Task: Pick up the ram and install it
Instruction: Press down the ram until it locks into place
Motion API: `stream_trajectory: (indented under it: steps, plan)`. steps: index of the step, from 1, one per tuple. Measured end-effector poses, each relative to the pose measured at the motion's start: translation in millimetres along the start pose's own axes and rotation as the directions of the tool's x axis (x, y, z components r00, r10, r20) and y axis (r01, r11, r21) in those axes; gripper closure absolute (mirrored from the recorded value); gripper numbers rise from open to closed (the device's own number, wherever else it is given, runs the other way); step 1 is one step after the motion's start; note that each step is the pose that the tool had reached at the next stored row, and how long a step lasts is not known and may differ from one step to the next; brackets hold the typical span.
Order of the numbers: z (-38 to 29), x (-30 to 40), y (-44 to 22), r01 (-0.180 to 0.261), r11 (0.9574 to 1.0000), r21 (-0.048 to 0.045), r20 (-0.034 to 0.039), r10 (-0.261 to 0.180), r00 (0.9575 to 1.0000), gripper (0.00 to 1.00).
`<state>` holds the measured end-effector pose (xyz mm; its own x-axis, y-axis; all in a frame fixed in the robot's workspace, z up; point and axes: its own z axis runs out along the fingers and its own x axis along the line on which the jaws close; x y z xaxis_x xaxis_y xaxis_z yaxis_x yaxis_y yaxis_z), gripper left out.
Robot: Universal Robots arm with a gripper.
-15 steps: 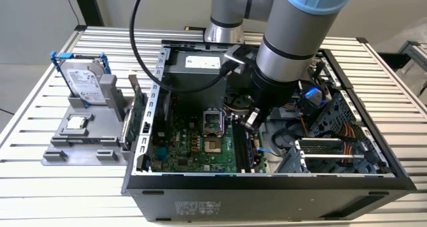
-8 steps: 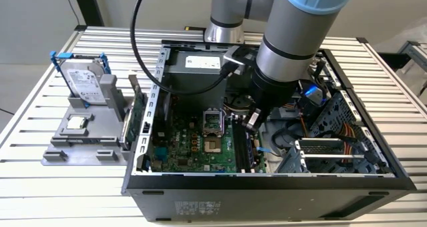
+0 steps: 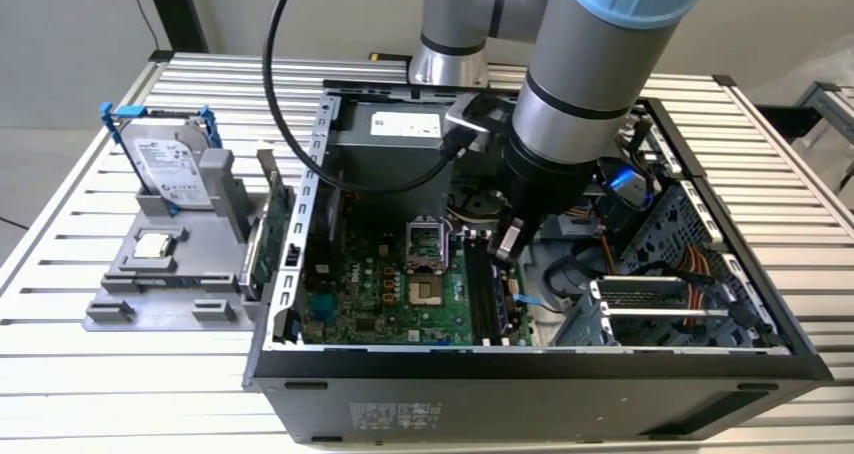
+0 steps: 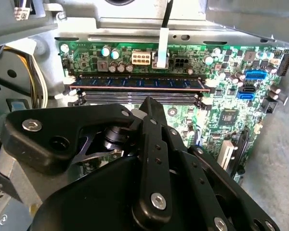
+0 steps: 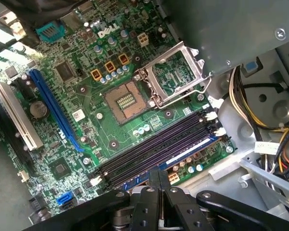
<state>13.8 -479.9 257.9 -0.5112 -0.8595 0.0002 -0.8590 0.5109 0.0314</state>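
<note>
Your arm reaches down into the open computer case (image 3: 534,359) on the slatted tabletop (image 3: 80,374), the hand (image 3: 509,242) poised just above the motherboard's (image 5: 82,91) memory slots (image 5: 159,144). The ram (image 4: 137,83) sits on edge in the slot farthest from the hand in the second wrist view, clear of the fingers (image 4: 151,144), which meet with nothing between them. The hard drive (image 3: 171,169) stands in a grey holder (image 3: 160,274) near the tabletop's edge at the exterior view's left.

Arm (image 3: 587,84) reaches down; gripper (image 3: 507,242) fingers closed together.
</note>
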Motion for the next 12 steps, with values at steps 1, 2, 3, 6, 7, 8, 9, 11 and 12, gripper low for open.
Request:
stream_trajectory:
  steps: [1, 2, 3, 6, 7, 8, 9, 11, 12]
  plan:
    - [0.0, 0.0, 0.0, 0.007, 1.0, 0.0, -0.0002, -0.007, 1.0, 1.0]
    - [0.0, 0.0, 0.0, 0.013, 0.9999, 0.0, -0.0004, -0.013, 0.9999, 1.0]
    - [0.0, 0.0, 0.0, 0.021, 0.9998, 0.0, -0.0007, -0.021, 0.9998, 1.0]
    - [0.0, 0.0, 0.0, 0.044, 0.999, 0.0, -0.0014, -0.044, 0.999, 1.0]
    - [0.0, 0.0, 0.0, 0.054, 0.9986, 0.0, -0.0017, -0.054, 0.9986, 1.0]
    - [0.0, 0.0, 0.0, 0.064, 0.998, -0.0001, -0.002, -0.064, 0.998, 1.0]
    - [0.0, 0.0, 0.0, 0.075, 0.9972, -0.0001, -0.0025, -0.075, 0.9972, 1.0]
    - [0.0, 0.0, 0.0, 0.101, 0.9949, -0.0001, -0.0033, -0.101, 0.9949, 1.0]
    - [0.0, 0.0, 0.0, 0.114, 0.9934, -0.0002, -0.0036, -0.114, 0.9934, 1.0]
